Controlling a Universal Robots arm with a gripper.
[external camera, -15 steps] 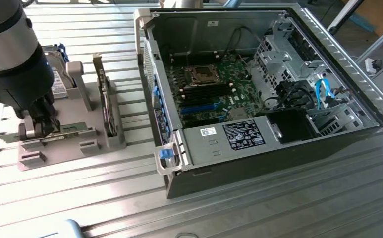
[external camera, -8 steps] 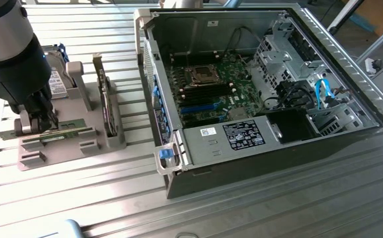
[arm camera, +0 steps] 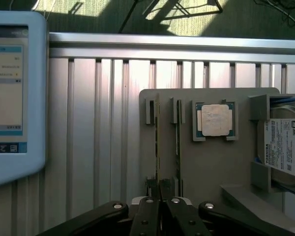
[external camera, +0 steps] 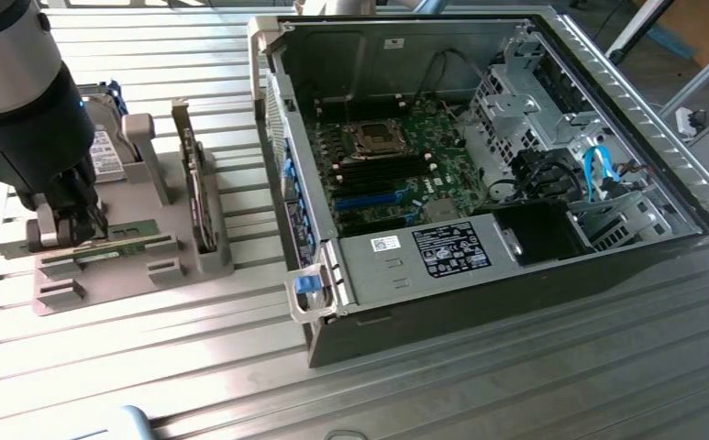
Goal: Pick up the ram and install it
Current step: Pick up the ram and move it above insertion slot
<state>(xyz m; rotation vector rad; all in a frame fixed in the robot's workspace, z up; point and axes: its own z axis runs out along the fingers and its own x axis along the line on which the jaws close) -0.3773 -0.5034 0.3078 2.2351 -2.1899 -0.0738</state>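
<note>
On the slatted aluminium surface (external camera: pixel 452 394), beside the open black computer case (external camera: pixel 477 312), the black two-fingered tool (external camera: pixel 82 220) is pinched on the thin green ram stick (arm camera: pixel 157 142), which is held edge-up above the grey plastic holder (external camera: pixel 122 275).

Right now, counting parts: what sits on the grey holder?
One ram stick, a processor chip, a hard drive, an upright card. The gripper hides the stick ends beneath it.

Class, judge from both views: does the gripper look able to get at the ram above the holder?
Likely yes: the gripper is down at the ram, jaws shut, apparently on its edge, and nothing above the holder stands between them.
</note>
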